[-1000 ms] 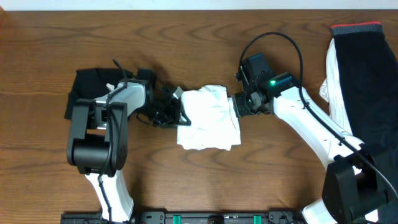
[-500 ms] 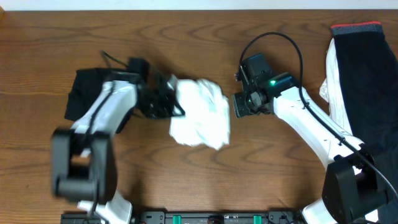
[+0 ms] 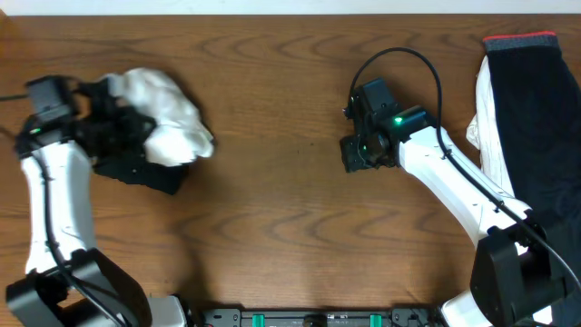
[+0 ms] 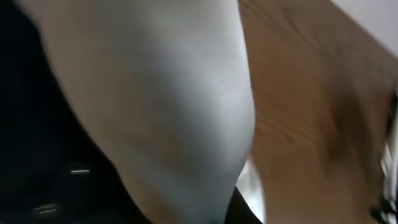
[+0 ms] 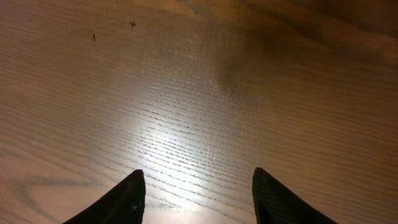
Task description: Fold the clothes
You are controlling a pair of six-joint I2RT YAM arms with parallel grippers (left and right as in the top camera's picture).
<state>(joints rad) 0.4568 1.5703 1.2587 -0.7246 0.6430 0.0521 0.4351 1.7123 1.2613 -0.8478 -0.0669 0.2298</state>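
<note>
Moved: white shirt (image 3: pixel 168 118), hauled off the middle of the table (image 3: pixel 272 227) and out to the far left in the last second, bunched up now instead of lying flat.
Left arm (image 3: pixel 54 200): swung wide to the left along with it.
Left gripper (image 3: pixel 136 138): pressed together on the white shirt, mostly buried in cloth from above; white fabric, something dark and bare wood in the wrist view.
Shirt's spot: right over the black garment (image 3: pixel 136 171) at the left edge, overlapping it. Can't tell if resting on it or just above.
Why there: probably stacking the finished fold on a done pile, freeing up the middle for the next piece.
Right gripper (image 5: pixel 199 199): spread apart, nothing between the fingers, parked low over bare wood right of centre. Looks like a hands-off wait during the solo carry.
Still to do: black piece (image 3: pixel 536 118) with a red band at the right edge, plus a white one (image 3: pixel 479 118) tucked beside it, neither folded.
Watch out: pinched at one side only, so a decent chance of the fold flopping open on the drop.
</note>
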